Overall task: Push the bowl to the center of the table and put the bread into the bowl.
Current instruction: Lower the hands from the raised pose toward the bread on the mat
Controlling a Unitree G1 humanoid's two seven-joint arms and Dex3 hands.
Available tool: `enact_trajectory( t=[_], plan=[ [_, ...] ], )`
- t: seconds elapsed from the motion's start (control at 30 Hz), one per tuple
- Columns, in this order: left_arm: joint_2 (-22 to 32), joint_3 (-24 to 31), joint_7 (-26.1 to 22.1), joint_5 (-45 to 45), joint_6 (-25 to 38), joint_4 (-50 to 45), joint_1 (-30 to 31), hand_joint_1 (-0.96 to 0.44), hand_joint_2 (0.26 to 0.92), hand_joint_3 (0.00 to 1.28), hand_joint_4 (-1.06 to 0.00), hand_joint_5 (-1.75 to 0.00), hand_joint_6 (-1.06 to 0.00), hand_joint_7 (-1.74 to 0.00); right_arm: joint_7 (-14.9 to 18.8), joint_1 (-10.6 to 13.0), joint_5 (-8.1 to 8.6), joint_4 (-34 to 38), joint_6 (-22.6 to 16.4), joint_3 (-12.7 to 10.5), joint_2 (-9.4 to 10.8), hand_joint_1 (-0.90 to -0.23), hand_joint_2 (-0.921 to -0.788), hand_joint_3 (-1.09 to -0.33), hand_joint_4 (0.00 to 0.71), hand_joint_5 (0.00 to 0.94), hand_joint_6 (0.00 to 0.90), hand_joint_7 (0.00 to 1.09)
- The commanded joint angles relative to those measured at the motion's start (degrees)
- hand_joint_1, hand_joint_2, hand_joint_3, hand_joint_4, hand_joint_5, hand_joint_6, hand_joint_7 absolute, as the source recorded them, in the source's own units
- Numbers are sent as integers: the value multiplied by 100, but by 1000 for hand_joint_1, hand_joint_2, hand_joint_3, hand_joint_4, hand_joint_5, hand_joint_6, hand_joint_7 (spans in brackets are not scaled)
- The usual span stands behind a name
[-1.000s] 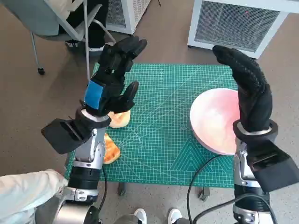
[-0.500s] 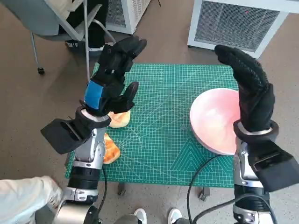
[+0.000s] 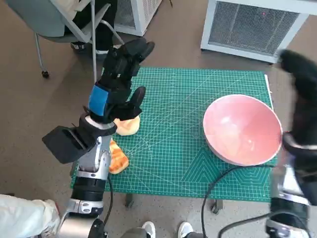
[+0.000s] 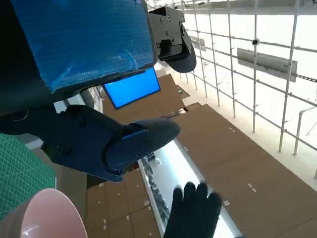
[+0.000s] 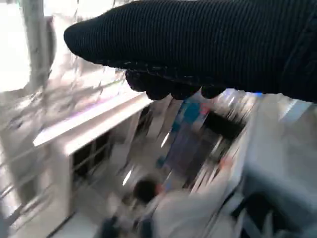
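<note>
Your table carries a green mat [image 3: 178, 129] that covers nearly all of its top. On the mat's right side sits the pink bowl [image 3: 241, 129], upright and with nothing in it, close to the right edge and well off from the mat's middle. In the left wrist view a piece of the bowl's rim [image 4: 49, 215] shows beside a corner of the mat.

Your left hand [image 3: 118, 82] is raised above the mat's left part, blue-taped back up, fingers apart and reaching toward the far edge; it holds nothing. Your right hand [image 3: 302, 94] is up at the right border of the head view, beside the bowl and past the mat's right edge, badly blurred. You see the glove as a dark band [image 5: 198, 47] in the right wrist view and as a small dark shape [image 4: 193, 210] in the left wrist view, fingers up and slightly spread, empty.

The bread lies at the mat's left edge in two pieces: one piece [image 3: 126, 126] just under your left wrist, the other [image 3: 117, 158] nearer to you, beside the forearm. Both are well apart from the bowl.

Beyond the table stand a chair [image 3: 59, 22] and a white grilled unit [image 3: 252, 27]. A blurred person [image 5: 148, 198] shows in the right wrist view.
</note>
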Motion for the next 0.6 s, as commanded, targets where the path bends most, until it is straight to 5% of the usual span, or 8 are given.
enact_trajectory(
  t=[0.03, 0.6],
  plan=[
    [3, 28, 12, -14, -53, -1, -52, -335, 768, 775, 1, -517, 1, -791, -418, 159, -176, 649, -204, -355, -173, -552, -921, -707, 294, 0, 79, 554],
    [27, 20, 57, 30, -18, -22, -64, -324, 756, 783, 1, -511, 1, -784, -690, -118, 114, 3336, -399, -815, -598, -515, -921, -752, 272, 1, 112, 453]
  ],
)
